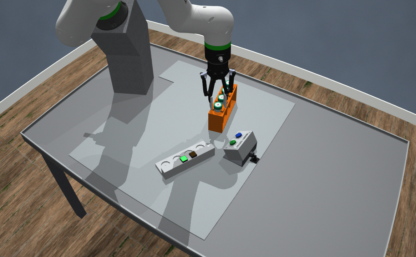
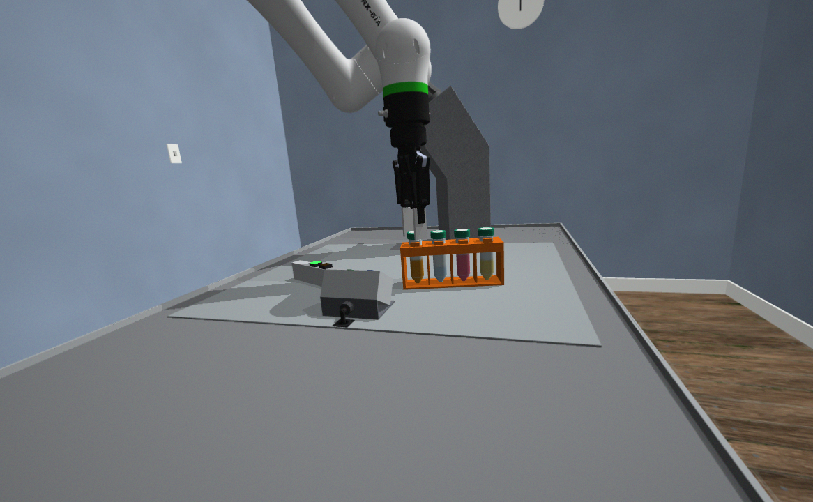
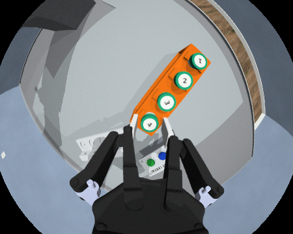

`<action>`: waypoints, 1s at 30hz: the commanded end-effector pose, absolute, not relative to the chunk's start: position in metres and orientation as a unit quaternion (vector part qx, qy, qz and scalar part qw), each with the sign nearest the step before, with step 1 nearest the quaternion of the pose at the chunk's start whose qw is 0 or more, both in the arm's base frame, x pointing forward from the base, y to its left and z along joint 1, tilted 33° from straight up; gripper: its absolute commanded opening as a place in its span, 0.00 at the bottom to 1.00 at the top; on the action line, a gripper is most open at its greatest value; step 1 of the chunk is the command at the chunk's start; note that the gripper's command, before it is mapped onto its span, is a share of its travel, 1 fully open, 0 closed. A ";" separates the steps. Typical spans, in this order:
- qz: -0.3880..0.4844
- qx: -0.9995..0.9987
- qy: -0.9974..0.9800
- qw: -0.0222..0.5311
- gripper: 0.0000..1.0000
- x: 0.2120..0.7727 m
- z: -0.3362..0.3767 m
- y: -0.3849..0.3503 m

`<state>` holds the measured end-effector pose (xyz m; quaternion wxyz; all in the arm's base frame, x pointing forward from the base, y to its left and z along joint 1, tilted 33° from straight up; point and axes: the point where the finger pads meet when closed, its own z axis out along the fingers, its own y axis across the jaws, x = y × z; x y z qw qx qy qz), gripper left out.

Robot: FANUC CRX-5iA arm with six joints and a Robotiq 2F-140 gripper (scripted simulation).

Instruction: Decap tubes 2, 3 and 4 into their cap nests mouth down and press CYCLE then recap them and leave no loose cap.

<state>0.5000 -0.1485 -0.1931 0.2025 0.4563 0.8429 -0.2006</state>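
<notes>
The orange decapping station DS (image 1: 217,122) (image 2: 453,282) (image 3: 164,82) holds four tubes, all with green caps on. In the wrist view they read cap 1 (image 3: 198,61), cap 2 (image 3: 184,80), cap 3 (image 3: 167,101) and cap 4 (image 3: 149,122). My gripper (image 1: 217,104) (image 2: 414,234) (image 3: 150,121) points straight down over tube 4 at the station's near end. Its fingers straddle cap 4 (image 1: 217,105), with a small gap on each side. The cap tray CT (image 1: 177,171) shows empty nests. Its green lamp (image 1: 183,158) (image 2: 316,263) is lit and the amber lamp (image 1: 192,154) is dark.
The grey key box (image 1: 239,150) (image 2: 350,293) stands right of the tray, with the blue key CYCLE (image 1: 238,135) (image 3: 162,156) and the green key READY (image 1: 232,142) (image 3: 151,162). The arm's grey pedestal (image 1: 126,48) stands at the table's back left.
</notes>
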 end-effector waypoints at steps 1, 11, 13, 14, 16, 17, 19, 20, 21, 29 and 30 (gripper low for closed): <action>-0.207 0.456 0.844 0.191 0.00 0.500 -0.193 -0.149; -0.207 0.456 0.844 0.191 0.00 0.500 -0.193 -0.149; -0.207 0.456 0.844 0.191 0.00 0.500 -0.193 -0.149; -0.207 0.456 0.844 0.191 0.00 0.500 -0.193 -0.149; -0.198 0.498 0.820 0.201 0.00 0.500 -0.193 -0.149; -0.192 0.518 0.807 0.206 0.00 0.500 -0.193 -0.149; -0.182 0.558 0.781 0.216 0.00 0.500 -0.193 -0.149; -0.176 0.577 0.766 0.220 0.00 0.500 -0.193 -0.149; -0.171 0.596 0.752 0.225 0.00 0.500 -0.193 -0.149; -0.135 0.702 0.654 0.248 0.00 0.500 -0.193 -0.149; -0.129 0.718 0.636 0.251 0.00 0.500 -0.193 -0.149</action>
